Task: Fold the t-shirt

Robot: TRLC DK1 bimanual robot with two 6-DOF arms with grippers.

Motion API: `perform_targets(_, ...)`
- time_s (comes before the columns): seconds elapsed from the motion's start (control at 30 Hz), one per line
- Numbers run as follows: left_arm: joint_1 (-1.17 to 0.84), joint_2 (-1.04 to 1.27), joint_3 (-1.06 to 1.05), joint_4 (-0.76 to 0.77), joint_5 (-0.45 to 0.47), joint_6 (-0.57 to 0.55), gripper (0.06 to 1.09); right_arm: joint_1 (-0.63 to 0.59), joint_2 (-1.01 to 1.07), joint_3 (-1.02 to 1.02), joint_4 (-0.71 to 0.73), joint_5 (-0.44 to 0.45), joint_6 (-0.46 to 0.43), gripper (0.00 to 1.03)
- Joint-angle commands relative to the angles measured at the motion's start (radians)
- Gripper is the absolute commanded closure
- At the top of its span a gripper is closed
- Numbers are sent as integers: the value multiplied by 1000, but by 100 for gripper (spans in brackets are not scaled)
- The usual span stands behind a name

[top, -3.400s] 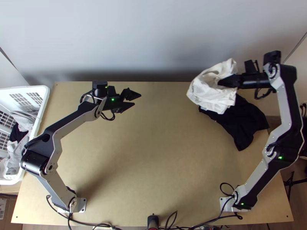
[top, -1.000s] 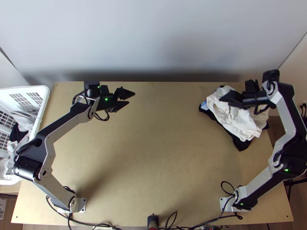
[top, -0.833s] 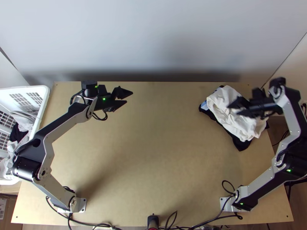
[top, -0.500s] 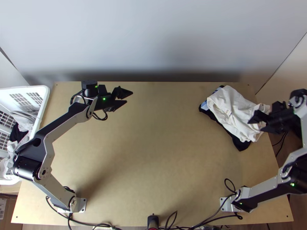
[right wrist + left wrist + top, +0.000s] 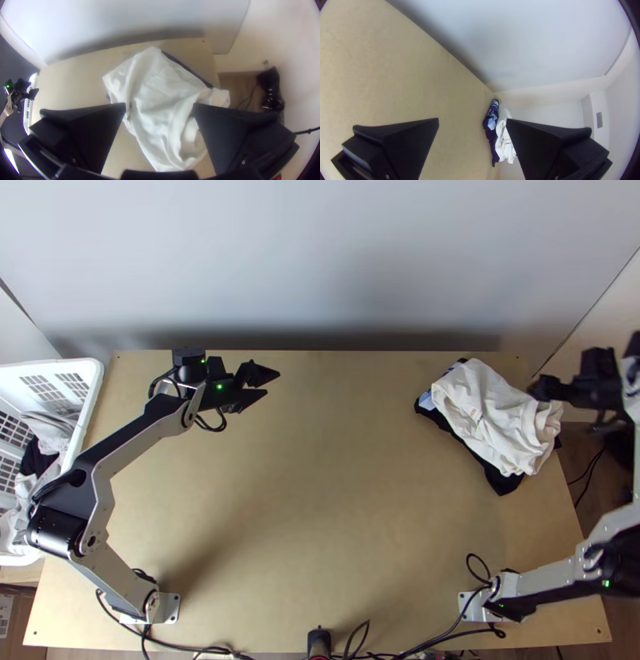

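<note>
No text is readable, not even the small print (image 5: 508, 143) on the white cloth (image 5: 492, 424).

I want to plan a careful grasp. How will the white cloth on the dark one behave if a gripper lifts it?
The white cloth looks floppy: soft creases run across it. It may sag or unfold, being loosely bunched. The dark cloth beneath could drag along if pinched too.

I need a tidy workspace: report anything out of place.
A rumpled white cloth lies unevenly over a dark cloth near the far right corner of the light wooden table. One end sticks past the edge, as if dropped, not placed.
</note>
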Motion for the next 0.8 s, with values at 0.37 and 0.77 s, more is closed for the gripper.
perform_targets(0.37, 58, -54, -42, -3, -1, 12, 10, -72, 573, 415, -124, -58, 128, 9)
perform_targets(0.77, 49, -26, -39, 20, -1, 8, 10, -192, 239, 119, -170, 231, 209, 10)
